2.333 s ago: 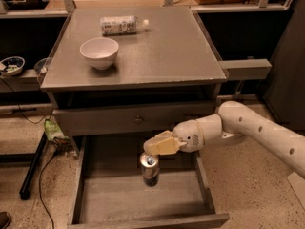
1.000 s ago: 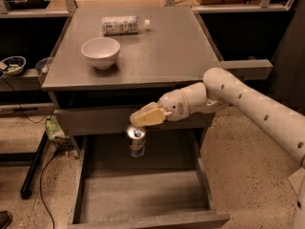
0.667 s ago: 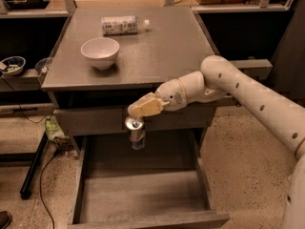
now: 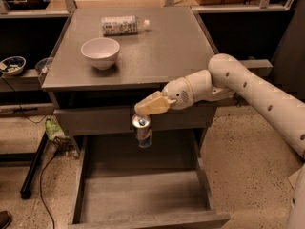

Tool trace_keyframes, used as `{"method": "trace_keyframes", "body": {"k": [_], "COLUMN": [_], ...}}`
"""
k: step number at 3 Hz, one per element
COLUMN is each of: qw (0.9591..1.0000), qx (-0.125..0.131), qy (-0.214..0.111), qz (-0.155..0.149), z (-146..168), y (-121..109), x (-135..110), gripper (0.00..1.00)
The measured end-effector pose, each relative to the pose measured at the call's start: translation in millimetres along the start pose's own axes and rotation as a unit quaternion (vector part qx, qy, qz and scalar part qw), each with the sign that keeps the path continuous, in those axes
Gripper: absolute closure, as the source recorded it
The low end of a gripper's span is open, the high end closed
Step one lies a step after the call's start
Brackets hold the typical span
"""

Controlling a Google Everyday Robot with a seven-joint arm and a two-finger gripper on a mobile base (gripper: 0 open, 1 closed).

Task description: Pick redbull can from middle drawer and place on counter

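Note:
The redbull can (image 4: pixel 142 131), blue and silver with a shiny top, hangs upright in the air in front of the closed upper drawer front. My gripper (image 4: pixel 142 110) is shut on its top rim, reaching in from the right on the white arm. The can is above the back part of the open middle drawer (image 4: pixel 143 194), whose bare plank floor holds nothing. The grey counter (image 4: pixel 157 46) lies just behind and above the can.
A white bowl (image 4: pixel 100 52) stands on the counter's front left. A clear plastic bottle (image 4: pixel 123 25) lies on its side at the back. A small bowl (image 4: pixel 12 65) sits on a shelf at the left. Cables and a stand leg lie on the floor at the left.
My gripper has lifted the can out of the drawer, up and slightly left, to the height of the upper drawer front. The arm has swung up and back.

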State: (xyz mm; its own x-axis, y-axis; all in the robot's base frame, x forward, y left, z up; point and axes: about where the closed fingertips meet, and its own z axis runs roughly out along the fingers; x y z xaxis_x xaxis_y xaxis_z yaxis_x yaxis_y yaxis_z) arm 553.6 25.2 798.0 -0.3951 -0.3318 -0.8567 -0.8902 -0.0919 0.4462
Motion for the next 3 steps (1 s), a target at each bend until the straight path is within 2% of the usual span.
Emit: {"method": "trace_keyframes", "body": {"k": [1, 2, 3], "qw": [0.9986, 0.9956, 0.9931], "qx": [0.046, 0.080, 0.100], "qy": [0.020, 0.036, 0.024], "qz": [-0.018, -0.034, -0.056], "z": [-51, -99, -115], "y": [8, -5, -5], "x": [-41, -99, -122], "gripper": [1.00, 1.00, 1.00]}}
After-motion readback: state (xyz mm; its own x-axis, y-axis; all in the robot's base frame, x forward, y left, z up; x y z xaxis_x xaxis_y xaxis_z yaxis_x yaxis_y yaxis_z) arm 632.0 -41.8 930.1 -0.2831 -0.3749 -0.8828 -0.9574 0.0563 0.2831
